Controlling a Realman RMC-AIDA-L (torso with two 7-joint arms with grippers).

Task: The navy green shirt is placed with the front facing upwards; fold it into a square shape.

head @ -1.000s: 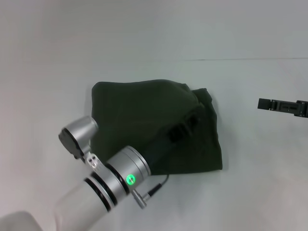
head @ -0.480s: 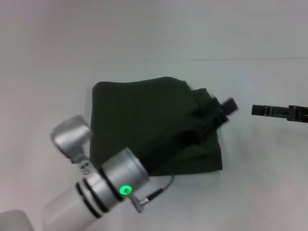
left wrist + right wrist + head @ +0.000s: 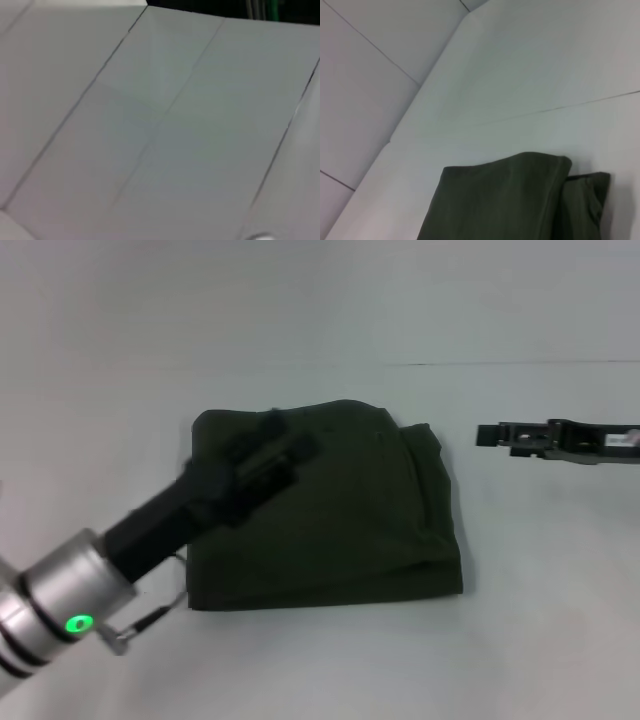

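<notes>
The navy green shirt [image 3: 340, 520] lies folded into a rough square in the middle of the white table, plain green side up, with no lettering showing. A narrower folded layer runs along its right edge [image 3: 435, 500]. My left gripper [image 3: 278, 445] hovers over the shirt's upper left part and is blurred by motion. My right gripper [image 3: 487, 434] hangs above the table just right of the shirt's upper right corner, apart from it. The shirt's far corner also shows in the right wrist view [image 3: 510, 200]. The left wrist view shows only pale panels.
The white table [image 3: 540, 620] surrounds the shirt on all sides. A thin seam line [image 3: 500, 363] crosses the table behind the shirt. My left arm's silver forearm [image 3: 60, 605] reaches in from the lower left.
My left gripper has swung from the shirt's right edge back to its upper left part. My right gripper has moved left towards the shirt. The shirt's right side now lies flatter.
</notes>
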